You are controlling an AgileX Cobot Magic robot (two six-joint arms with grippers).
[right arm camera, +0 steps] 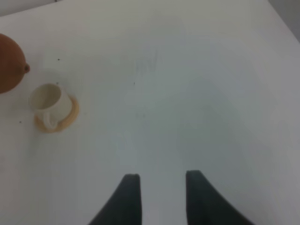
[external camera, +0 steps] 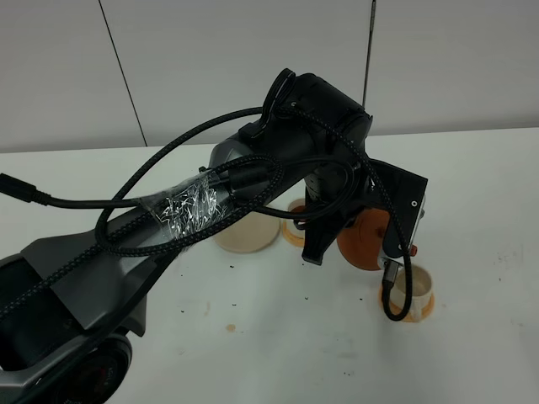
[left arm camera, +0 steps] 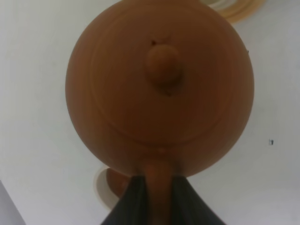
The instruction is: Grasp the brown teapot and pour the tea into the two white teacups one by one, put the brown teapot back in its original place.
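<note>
The brown teapot (external camera: 362, 241) hangs above the table, just left of the nearer white teacup (external camera: 414, 290). My left gripper (left arm camera: 157, 185) is clamped on its loop handle, the right hold for clay I judge heavy, smooth and breakable. My right gripper (right arm camera: 161, 185) stands part open, empty. White table (external camera: 278, 337), pale wall behind.

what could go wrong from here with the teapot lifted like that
1. The left gripper holds the brown teapot only by its thin loop handle, so the pot may swing or slip when it is tilted.
2. Nothing holds the lid knob, so the lid might drop out in a steep pour.
3. A looped cable hangs right beside the nearer white teacup and could nudge it off its coaster.
</note>
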